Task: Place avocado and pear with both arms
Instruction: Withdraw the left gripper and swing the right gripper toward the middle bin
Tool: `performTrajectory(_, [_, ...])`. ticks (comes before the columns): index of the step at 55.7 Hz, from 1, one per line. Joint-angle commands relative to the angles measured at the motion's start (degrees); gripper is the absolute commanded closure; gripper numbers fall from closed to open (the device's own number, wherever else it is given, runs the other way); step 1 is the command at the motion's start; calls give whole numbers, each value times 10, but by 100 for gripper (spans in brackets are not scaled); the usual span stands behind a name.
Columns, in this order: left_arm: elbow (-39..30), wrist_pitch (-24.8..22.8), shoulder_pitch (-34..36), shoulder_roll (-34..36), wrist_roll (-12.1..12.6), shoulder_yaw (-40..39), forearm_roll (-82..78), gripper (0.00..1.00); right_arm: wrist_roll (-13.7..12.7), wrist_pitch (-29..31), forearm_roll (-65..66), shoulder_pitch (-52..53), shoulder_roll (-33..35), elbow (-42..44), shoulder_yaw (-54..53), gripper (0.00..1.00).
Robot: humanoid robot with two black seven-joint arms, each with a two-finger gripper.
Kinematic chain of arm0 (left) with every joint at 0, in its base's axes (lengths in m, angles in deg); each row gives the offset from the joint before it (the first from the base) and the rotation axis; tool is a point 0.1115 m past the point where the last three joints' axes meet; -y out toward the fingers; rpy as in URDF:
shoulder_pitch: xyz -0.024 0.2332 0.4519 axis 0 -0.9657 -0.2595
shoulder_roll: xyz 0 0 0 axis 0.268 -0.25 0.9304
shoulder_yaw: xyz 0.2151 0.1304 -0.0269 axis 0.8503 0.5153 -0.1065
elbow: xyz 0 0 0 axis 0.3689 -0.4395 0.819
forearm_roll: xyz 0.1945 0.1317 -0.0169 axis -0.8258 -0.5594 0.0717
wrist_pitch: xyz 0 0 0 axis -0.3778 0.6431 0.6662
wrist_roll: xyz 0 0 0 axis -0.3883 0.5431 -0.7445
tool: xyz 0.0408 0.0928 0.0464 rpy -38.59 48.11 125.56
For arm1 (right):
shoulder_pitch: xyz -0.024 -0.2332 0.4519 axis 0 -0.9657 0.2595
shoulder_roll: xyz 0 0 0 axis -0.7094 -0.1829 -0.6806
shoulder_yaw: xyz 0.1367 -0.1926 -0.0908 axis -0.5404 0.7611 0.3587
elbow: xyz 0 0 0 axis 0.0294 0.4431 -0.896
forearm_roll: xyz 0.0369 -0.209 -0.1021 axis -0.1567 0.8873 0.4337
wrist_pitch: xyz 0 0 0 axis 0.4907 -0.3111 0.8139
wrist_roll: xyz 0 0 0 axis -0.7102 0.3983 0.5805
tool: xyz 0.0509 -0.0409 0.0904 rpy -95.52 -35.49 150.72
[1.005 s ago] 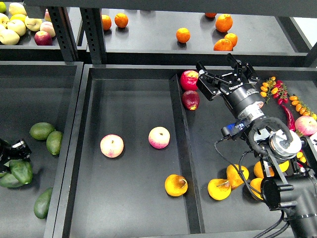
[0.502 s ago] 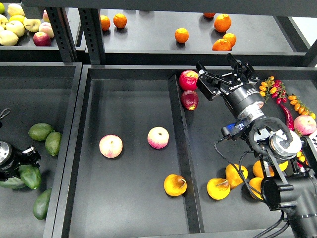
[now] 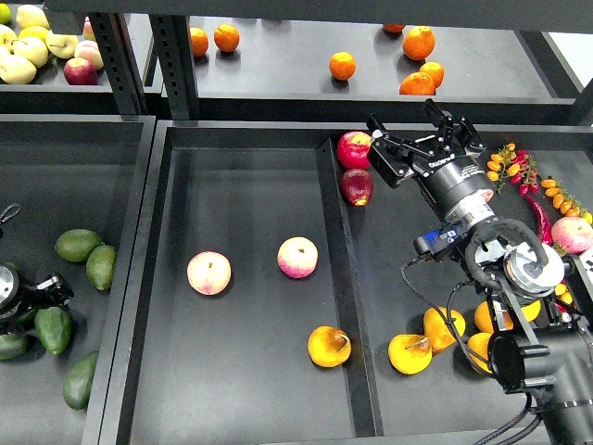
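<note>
The dark green avocado [image 3: 53,329] lies just under my left gripper [image 3: 46,292] at the left edge, in the left tray [image 3: 130,185]. The gripper looks open above it, though its fingers are dark and small. A golden pear [image 3: 329,346] with a reddish blush lies in the middle tray [image 3: 250,185], near its right wall at the front. My right gripper [image 3: 422,139] is open and empty. It hovers over the back of the right tray, far from the pear and beside two red apples [image 3: 353,149].
Two pink-cream apples [image 3: 209,273] [image 3: 297,257] lie mid-tray. Paler avocados [image 3: 79,245] [image 3: 81,379] and another dark one [image 3: 11,345] lie in the left tray. More yellow pears [image 3: 410,353] lie in the right tray. Oranges [image 3: 343,65] sit on the back shelf.
My left gripper and the avocado have shifted a little right and down from one second ago. The right arm and the pear have not moved.
</note>
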Motion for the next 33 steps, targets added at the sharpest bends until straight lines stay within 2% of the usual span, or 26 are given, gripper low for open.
performTrajectory(1, [-2,0,4,0,0,-3,0,3,0,0,0,-1,0,0,0,0])
performTrajectory(10, [-6,0,12,15,0,-35,4,2,0,0,0,-3,0,0,0,0])
performTrajectory(22, [-20,0,9,31,0,-220,53,2,-1,0,0,-25,0,1,4,0])
performTrajectory(33, [-64,0,-1,35,0,-323,131,2,-16,0,-1,-48,0,1,9,0])
